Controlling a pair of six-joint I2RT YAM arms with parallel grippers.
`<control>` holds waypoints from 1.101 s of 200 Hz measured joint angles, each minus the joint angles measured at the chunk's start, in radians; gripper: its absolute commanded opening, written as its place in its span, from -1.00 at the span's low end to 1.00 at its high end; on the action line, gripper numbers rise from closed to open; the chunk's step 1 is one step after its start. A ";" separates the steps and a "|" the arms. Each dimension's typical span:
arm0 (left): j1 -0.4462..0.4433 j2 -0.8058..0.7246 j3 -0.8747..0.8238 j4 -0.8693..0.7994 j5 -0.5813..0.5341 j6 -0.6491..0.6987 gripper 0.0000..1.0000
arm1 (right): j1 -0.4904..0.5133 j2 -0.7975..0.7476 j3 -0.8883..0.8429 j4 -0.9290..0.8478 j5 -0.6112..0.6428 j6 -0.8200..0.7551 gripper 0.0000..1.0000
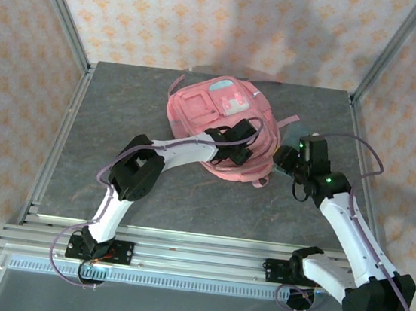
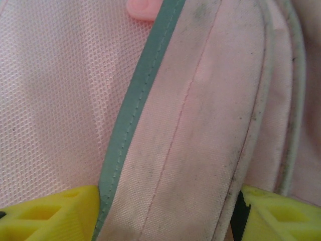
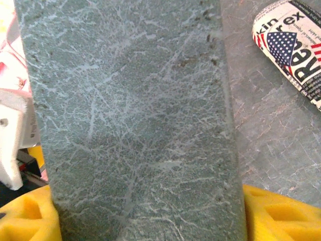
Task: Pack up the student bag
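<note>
The student bag (image 1: 205, 113), pink with teal and white front patches, lies at the back middle of the table. My left gripper (image 1: 233, 149) rests on its near right side. In the left wrist view a flat pink band of the bag (image 2: 200, 125), edged with teal trim, fills the whole gap between my yellow fingers (image 2: 45, 213), and the left gripper (image 2: 168, 221) is closing on it. My right gripper (image 1: 287, 161) hangs just right of the bag. It (image 3: 150, 216) is shut on a wide grey-green marbled slab (image 3: 130, 115) that stretches away from the fingers. Pink bag fabric (image 3: 7, 55) shows at the left edge.
A white tube with a flag label (image 3: 293, 45) lies on the grey table (image 1: 113, 182) to the right of the slab. Metal frame posts (image 1: 65, 24) stand at the table's back corners. The near half of the table is bare apart from the arms.
</note>
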 measured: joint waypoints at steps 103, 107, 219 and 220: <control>-0.019 0.005 0.081 -0.071 -0.125 0.084 -1.00 | -0.006 -0.001 -0.051 0.036 -0.062 -0.002 -0.10; -0.018 0.003 0.091 -0.080 -0.124 0.088 -1.00 | -0.006 -0.001 -0.056 0.039 -0.064 -0.002 -0.11; 0.094 -0.121 0.316 -0.197 -0.165 0.124 -1.00 | 0.088 0.131 -0.130 0.193 -0.224 -0.068 -0.16; 0.094 -0.121 0.316 -0.197 -0.166 0.124 -1.00 | 0.093 0.135 -0.129 0.194 -0.224 -0.071 -0.16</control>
